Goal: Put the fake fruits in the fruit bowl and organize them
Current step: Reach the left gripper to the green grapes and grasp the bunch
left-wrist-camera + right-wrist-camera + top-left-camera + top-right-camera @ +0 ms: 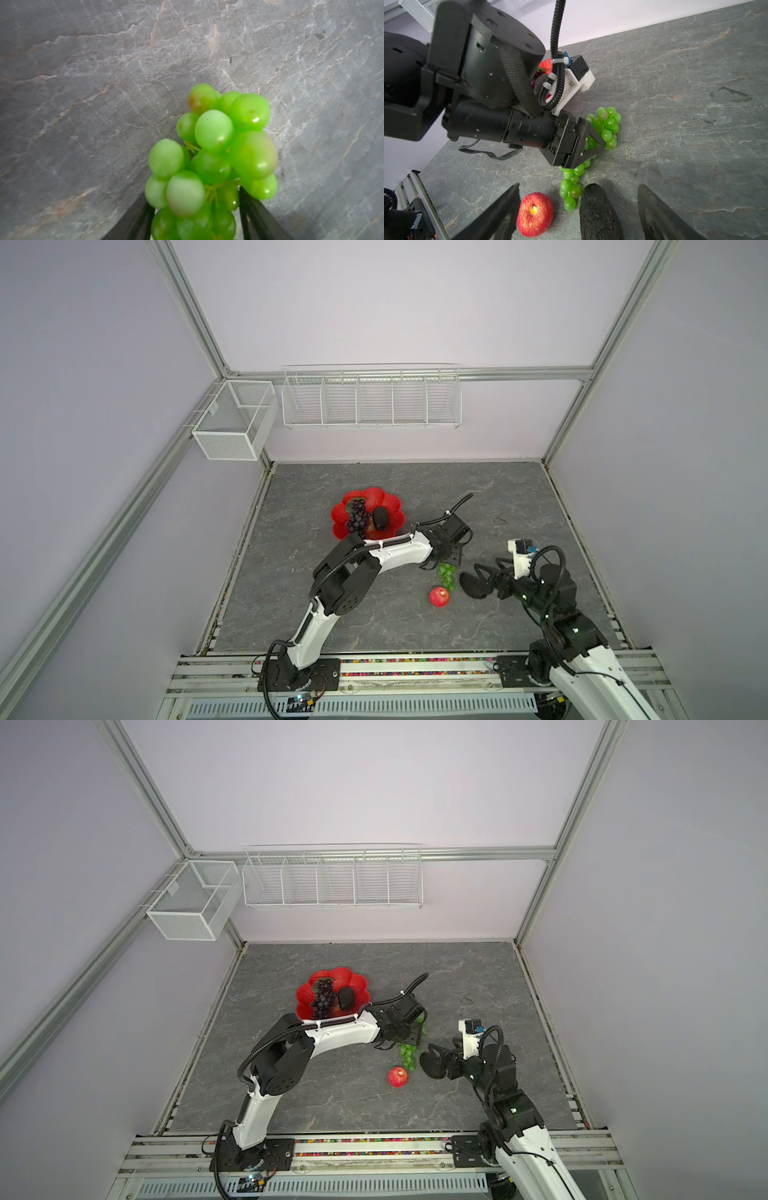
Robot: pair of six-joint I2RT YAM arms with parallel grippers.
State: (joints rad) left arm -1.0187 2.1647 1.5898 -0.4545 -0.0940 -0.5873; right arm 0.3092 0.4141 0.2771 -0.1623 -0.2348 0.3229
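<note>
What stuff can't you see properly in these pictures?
- Fruit bowl: near rim hidden behind the left arm in both top views.
- Left gripper: tips buried among the green grapes in the left wrist view, so whether it pinches them is unclear.
- Avocado outside the bowl: one end cut off by the picture edge in the right wrist view.

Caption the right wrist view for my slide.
The left gripper straddles the green grape bunch on the table; red apple and avocado lie before the open right gripper.
</note>
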